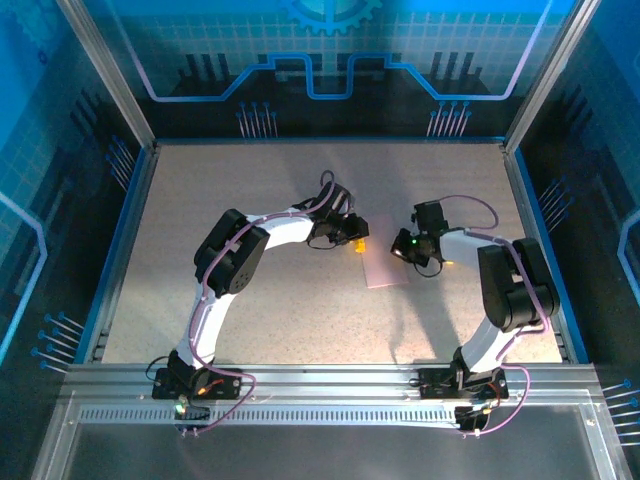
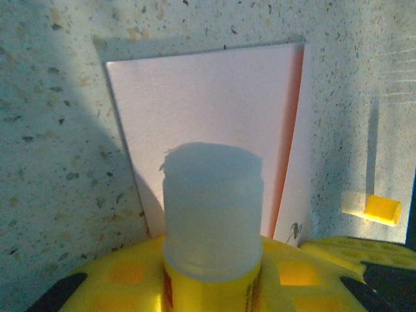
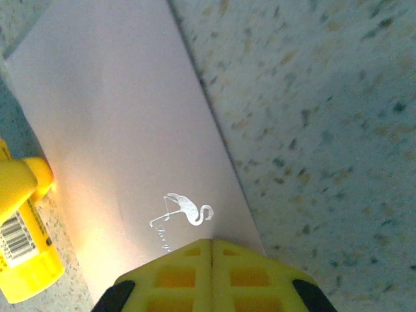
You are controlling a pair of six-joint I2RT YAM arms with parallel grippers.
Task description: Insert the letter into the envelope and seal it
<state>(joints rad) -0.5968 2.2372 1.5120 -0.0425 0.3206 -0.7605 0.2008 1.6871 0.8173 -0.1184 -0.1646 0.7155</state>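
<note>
The pale pink envelope point(image 1: 380, 265) lies flat mid-table, its flap folded over the body point(image 2: 208, 97). A silver flamingo print marks its corner point(image 3: 188, 211). My left gripper point(image 1: 350, 243) sits at the envelope's left edge. It is shut on a yellow glue stick point(image 2: 211, 208), whose bare whitish glue tip points at the envelope. The stick's barcoded body point(image 3: 23, 260) lies at the envelope's edge in the right wrist view. My right gripper point(image 1: 412, 260) is shut, fingertips point(image 3: 211, 244) together on the envelope's surface beside the flamingo. The tan letter is out of view.
A small yellow piece point(image 2: 380, 209) lies on the speckled tabletop point(image 3: 325, 97) to the right of the envelope. Metal frame rails point(image 1: 130, 220) and blue panels wall the table on three sides. Bare surface spreads at the back and front left.
</note>
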